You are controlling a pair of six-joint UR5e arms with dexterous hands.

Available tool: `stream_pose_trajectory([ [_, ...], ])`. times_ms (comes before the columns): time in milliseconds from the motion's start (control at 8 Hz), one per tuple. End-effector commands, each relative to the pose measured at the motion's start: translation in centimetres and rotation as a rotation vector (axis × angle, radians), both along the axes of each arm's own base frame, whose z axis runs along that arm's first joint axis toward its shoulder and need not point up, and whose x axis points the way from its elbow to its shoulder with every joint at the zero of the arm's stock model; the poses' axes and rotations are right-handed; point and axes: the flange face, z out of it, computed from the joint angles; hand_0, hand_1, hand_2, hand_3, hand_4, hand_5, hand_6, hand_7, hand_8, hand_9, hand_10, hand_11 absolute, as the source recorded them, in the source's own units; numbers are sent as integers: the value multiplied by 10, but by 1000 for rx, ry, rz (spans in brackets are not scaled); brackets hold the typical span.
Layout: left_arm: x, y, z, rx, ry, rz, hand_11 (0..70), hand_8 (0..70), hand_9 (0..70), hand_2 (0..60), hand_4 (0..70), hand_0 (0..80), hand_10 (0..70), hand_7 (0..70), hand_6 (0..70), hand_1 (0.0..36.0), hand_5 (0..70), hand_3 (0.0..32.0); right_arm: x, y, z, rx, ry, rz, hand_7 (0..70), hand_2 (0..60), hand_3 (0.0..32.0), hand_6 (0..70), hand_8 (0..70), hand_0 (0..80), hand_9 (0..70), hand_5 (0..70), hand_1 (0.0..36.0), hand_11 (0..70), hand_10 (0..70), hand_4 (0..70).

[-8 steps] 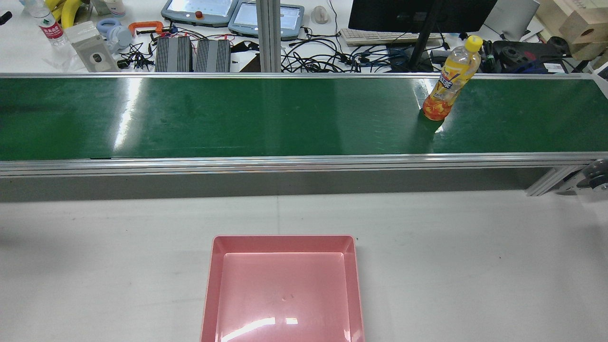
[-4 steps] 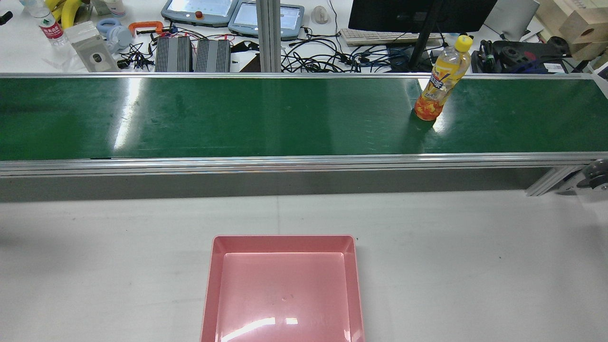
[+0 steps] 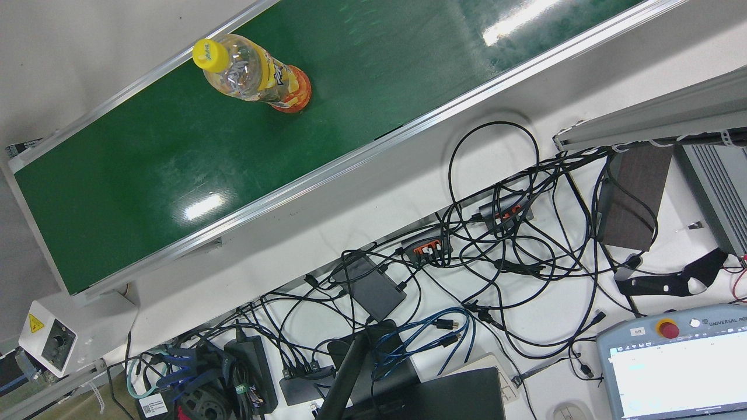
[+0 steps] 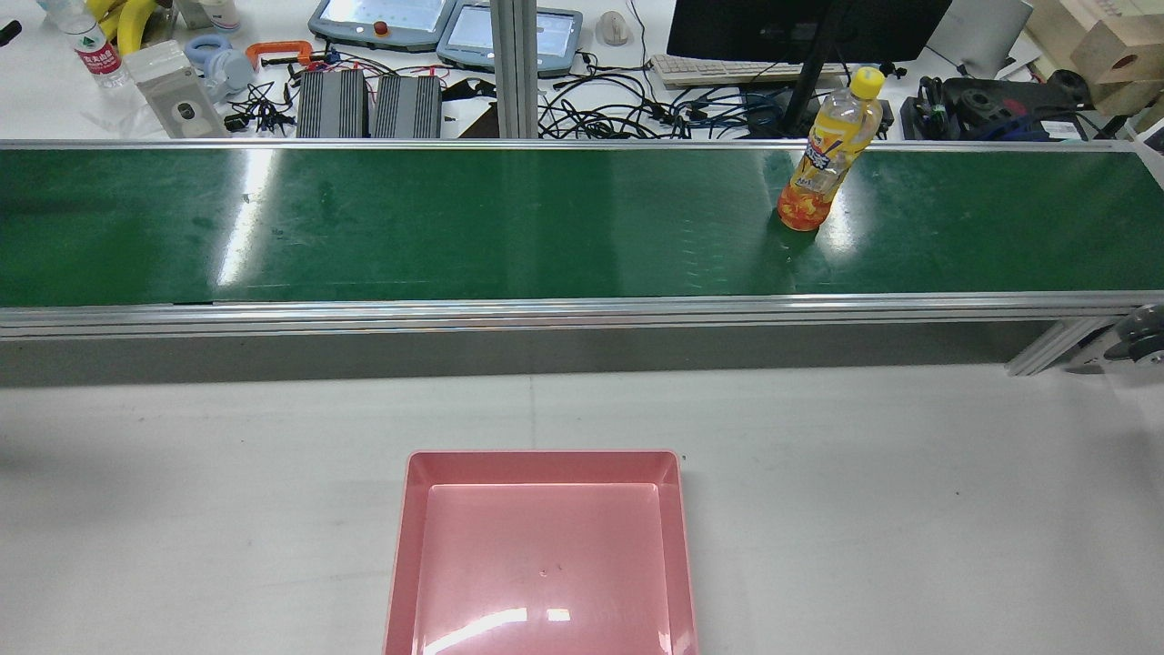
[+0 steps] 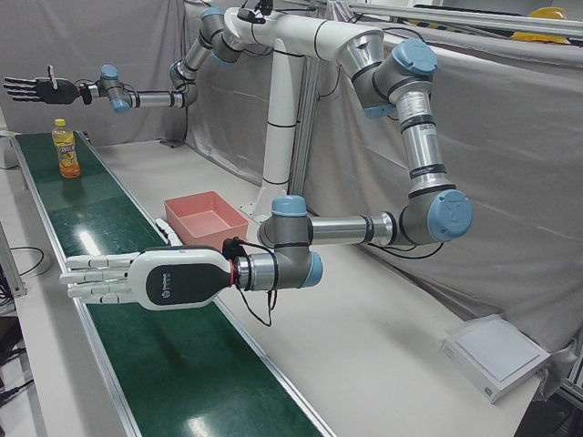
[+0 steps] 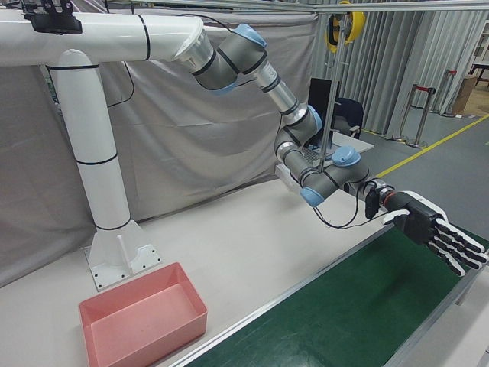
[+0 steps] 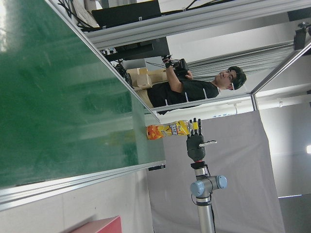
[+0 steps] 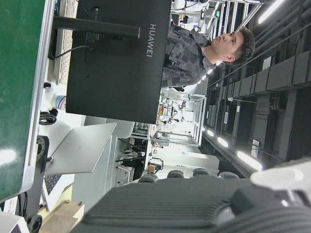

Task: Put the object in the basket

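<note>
An orange drink bottle (image 4: 823,155) with a yellow cap stands upright on the green conveyor belt (image 4: 455,227), towards its right end. It also shows in the front view (image 3: 257,73), the left-front view (image 5: 65,150) and the left hand view (image 7: 167,130). The pink basket (image 4: 409,546) sits empty on the white table (image 4: 909,509), nearer than the belt. My right hand (image 5: 32,86) hovers open, fingers straight, beyond the bottle. My left hand (image 5: 137,278) is open and flat over the belt's other end; it also shows in the right-front view (image 6: 432,233).
Behind the belt is a desk with cables (image 3: 496,245), a monitor (image 4: 800,27), teach pendants (image 4: 382,18) and power bricks. A person (image 7: 194,87) stands beyond the belt's far end. The arms' white pedestal (image 5: 278,137) stands behind the basket.
The bottle has ridden the belt to the left in the rear view. The basket has not moved.
</note>
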Motion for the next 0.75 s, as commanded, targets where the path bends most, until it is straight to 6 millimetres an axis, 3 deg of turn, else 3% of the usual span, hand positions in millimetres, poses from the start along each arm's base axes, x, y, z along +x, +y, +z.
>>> stream_pose_trajectory([
  [0,-1,0,-1,2,1,-1,96,4,23,108,0,493,52,0,0,171,59,0,0,0,0,0,0,0,0,0,0,0,0,0,0,0,0,0,0,0],
  [125,3,1,0,-5,-2,5,97,4,22,108,0,493,52,0,0,171,59,0,0,0,0,0,0,0,0,0,0,0,0,0,0,0,0,0,0,0],
  [250,8,1,2,-10,-3,12,93,0,11,8,0,495,50,0,0,139,47,0,0,0,0,0,0,0,0,0,0,0,0,0,0,0,0,0,0,0],
  [375,10,1,1,-8,-3,17,87,0,9,0,0,492,47,0,0,102,34,0,0,0,0,0,0,0,0,0,0,0,0,0,0,0,0,0,0,0],
  [625,11,1,1,-8,-4,18,85,0,15,0,0,492,46,0,0,112,34,0,0,0,0,0,0,0,0,0,0,0,0,0,0,0,0,0,0,0],
])
